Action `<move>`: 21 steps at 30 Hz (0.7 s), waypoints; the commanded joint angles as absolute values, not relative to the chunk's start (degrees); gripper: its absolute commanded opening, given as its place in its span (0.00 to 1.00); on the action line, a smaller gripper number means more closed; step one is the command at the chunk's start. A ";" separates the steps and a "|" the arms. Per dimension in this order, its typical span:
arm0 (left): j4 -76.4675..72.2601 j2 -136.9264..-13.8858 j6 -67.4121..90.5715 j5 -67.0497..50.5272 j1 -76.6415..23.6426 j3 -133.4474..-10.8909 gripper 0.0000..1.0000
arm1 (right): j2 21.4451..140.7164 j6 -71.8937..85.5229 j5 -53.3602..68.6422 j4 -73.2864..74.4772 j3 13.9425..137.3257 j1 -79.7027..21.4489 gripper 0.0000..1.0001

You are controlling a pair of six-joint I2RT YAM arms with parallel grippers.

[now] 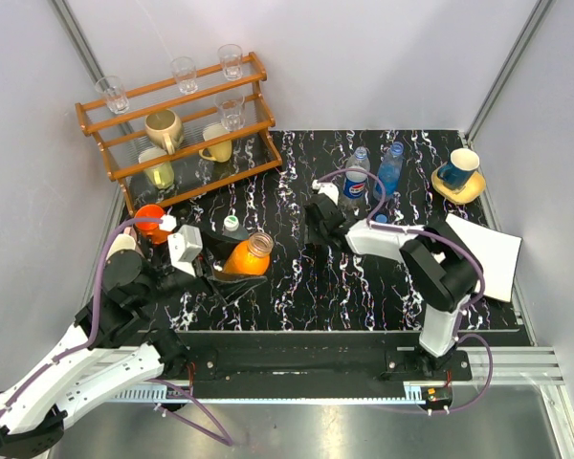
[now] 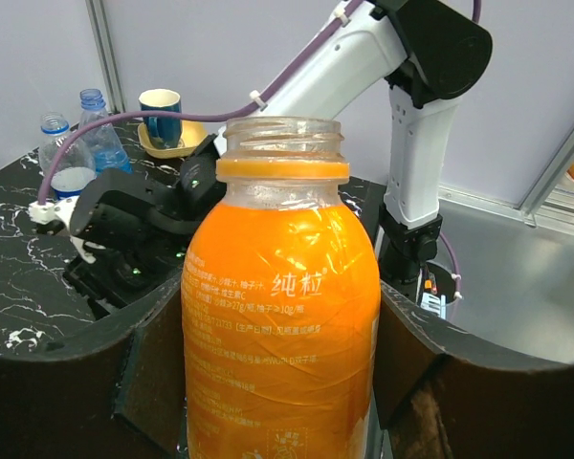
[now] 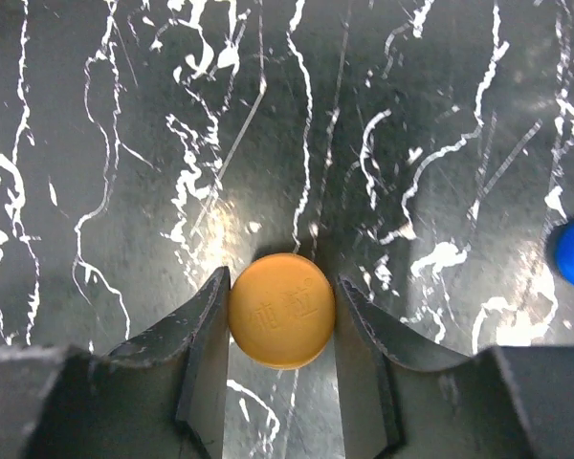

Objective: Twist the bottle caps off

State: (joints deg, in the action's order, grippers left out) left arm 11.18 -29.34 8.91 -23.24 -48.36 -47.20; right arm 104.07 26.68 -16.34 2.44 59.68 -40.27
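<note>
Pale grey walls (image 1: 364,57) enclosed a black, white-veined worktop (image 1: 297,191). A wooden rack (image 1: 143,90) stood at ten o'clock, and brushed metal flooring (image 1: 316,435) lay at six o'clock.

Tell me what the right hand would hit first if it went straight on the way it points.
The table, right behind the orange cap the hand grips; nothing else lies ahead. How near the table is, I cannot tell.
</note>
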 commanded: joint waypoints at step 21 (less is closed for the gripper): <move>9.93 -28.83 8.00 -21.88 -48.16 -46.41 0.58 | 109.69 26.72 -14.33 8.70 67.32 -38.93 0.69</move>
